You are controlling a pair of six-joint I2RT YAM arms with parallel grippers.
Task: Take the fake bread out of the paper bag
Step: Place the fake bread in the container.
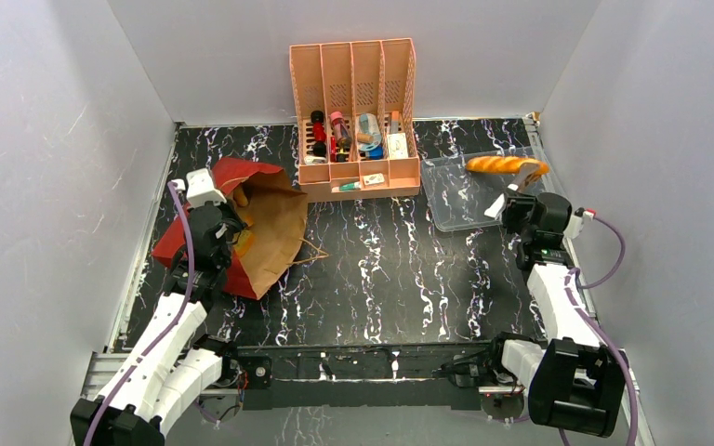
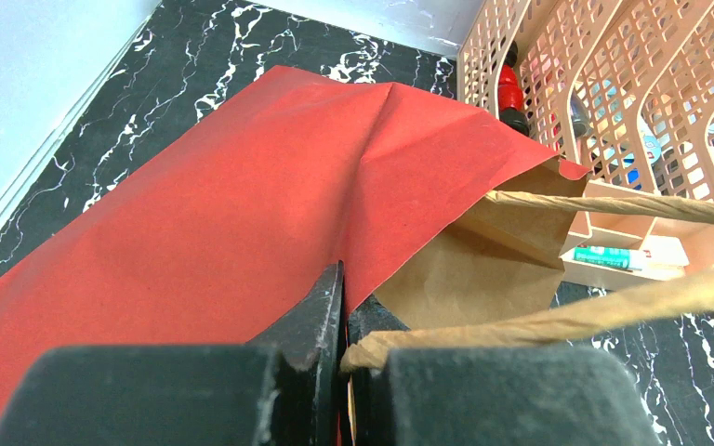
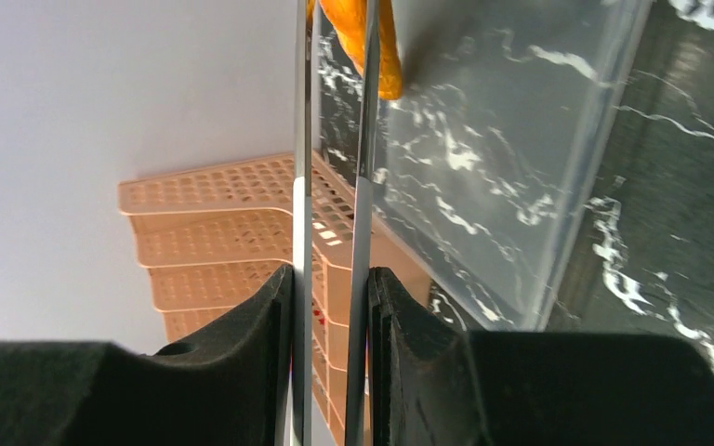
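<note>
The paper bag (image 1: 274,228) lies on its side at the left, red part toward the wall, brown mouth toward the middle. My left gripper (image 1: 234,226) is shut on its edge; in the left wrist view the fingers (image 2: 346,297) pinch the red paper (image 2: 242,204) and a twisted handle (image 2: 558,321). Orange-brown bread pieces (image 1: 244,242) show at the bag's mouth. A golden baguette (image 1: 507,165) is held above the clear plastic tray (image 1: 456,200) at the right. My right gripper (image 1: 511,206) is shut on the baguette; its end (image 3: 363,46) shows above the tray.
The pink slotted organizer (image 1: 353,65) with small bottles and boxes stands at the back middle, close to the bag's mouth and to the tray; it also shows in the left wrist view (image 2: 614,74) and the right wrist view (image 3: 214,242). Grey walls close in three sides.
</note>
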